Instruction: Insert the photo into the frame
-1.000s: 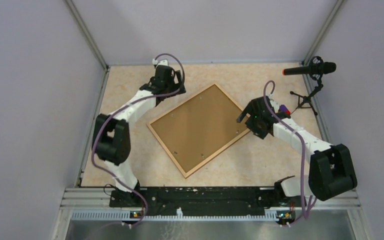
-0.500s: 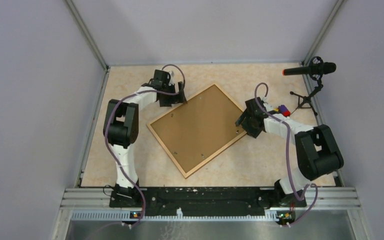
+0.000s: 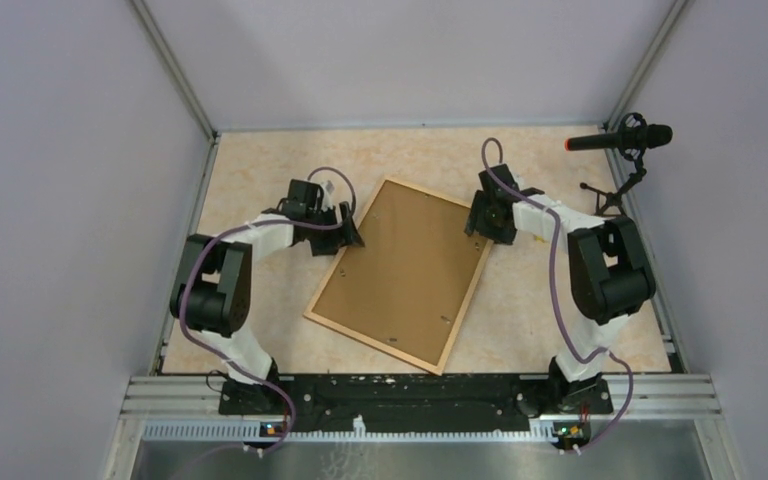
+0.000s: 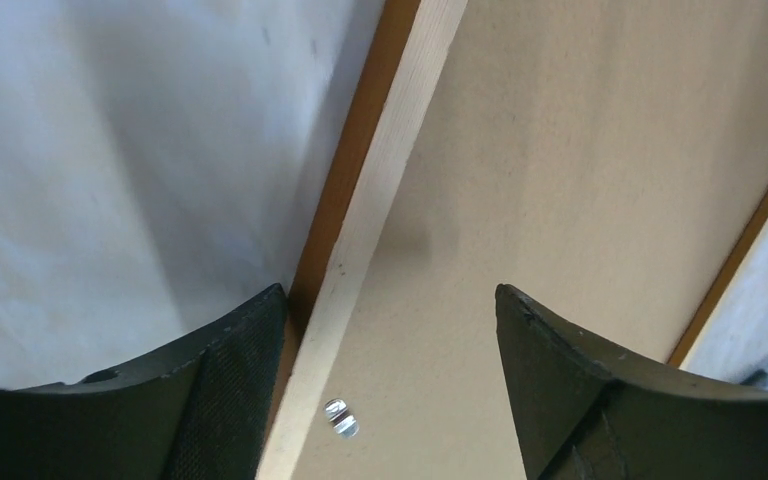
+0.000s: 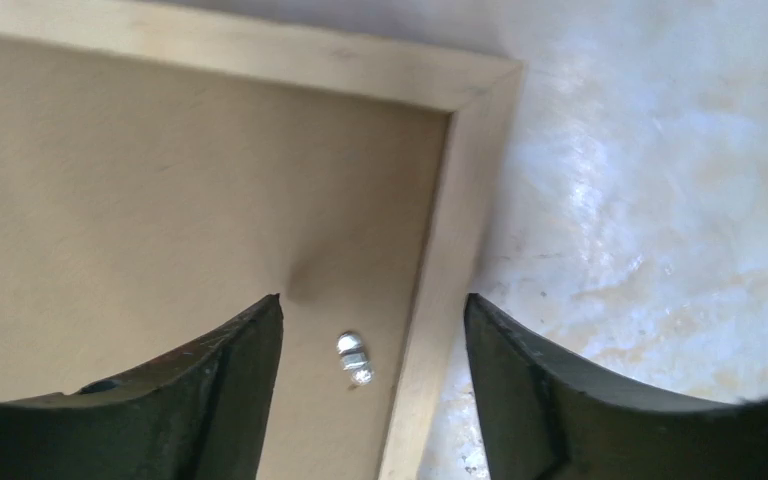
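The frame point(image 3: 466, 292) of light wood lies back-up on the table, with the brown backing board point(image 3: 405, 270) set in it. The photo is out of view. My left gripper point(image 3: 350, 232) is open over the frame's left rail point(image 4: 380, 200). One finger point(image 4: 230, 380) sits outside the rail and the other over the board point(image 4: 560, 150). My right gripper point(image 3: 480, 222) is open at the far right corner, straddling the right rail point(image 5: 450, 230) and the board point(image 5: 160, 180). Neither gripper holds anything.
Small metal clips point(image 4: 340, 417) point(image 5: 353, 357) sit on the board near each rail. A microphone point(image 3: 620, 138) on a small tripod point(image 3: 610, 200) stands at the back right. Grey walls close in the table on the left, back and right.
The frame has turned counter-clockwise from a diamond pose to a smaller tilt. My left gripper moved nearer along its left edge. My right gripper moved farther and left to its far right corner.
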